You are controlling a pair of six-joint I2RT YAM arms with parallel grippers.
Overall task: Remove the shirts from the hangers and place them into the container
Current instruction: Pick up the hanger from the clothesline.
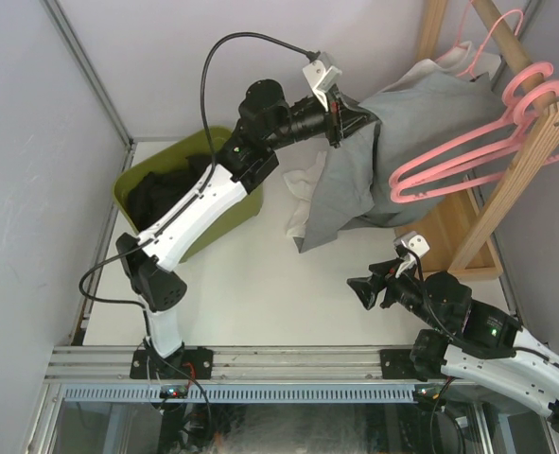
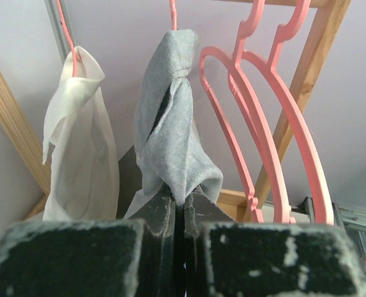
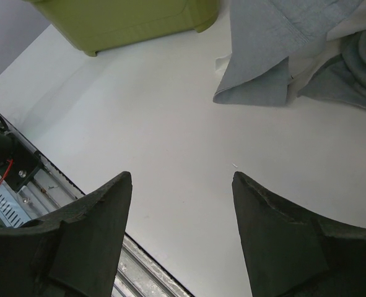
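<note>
Grey cloth dominates the top external view: the grey shirt (image 1: 383, 142) hangs from the wooden rack (image 1: 530, 173) at the far right of the tabletop (image 1: 260, 284), and the left arm (image 1: 213, 194) reaches across to it, its jaws buried in the shirt's upper edge. A white shirt (image 1: 303, 180) hangs just behind the grey one. Empty pink hangers (image 1: 520, 99) crowd the pole beside them. The olive container (image 1: 165, 154) sits at the far left, with a black shirt (image 1: 161, 194) inside. The right arm (image 1: 468, 326) rests low at the near right.

In the left wrist view, the left jaws are pressed together on a fold of the grey shirt, which is bunched on its pink hanger. The white shirt hangs to its left on another hanger, and bare hangers are to the right.

In the right wrist view, the right jaws stand wide apart with nothing between them, above bare tabletop. A corner of the container shows at the upper left. The grey shirt's hem touches the tabletop at the upper right.
</note>
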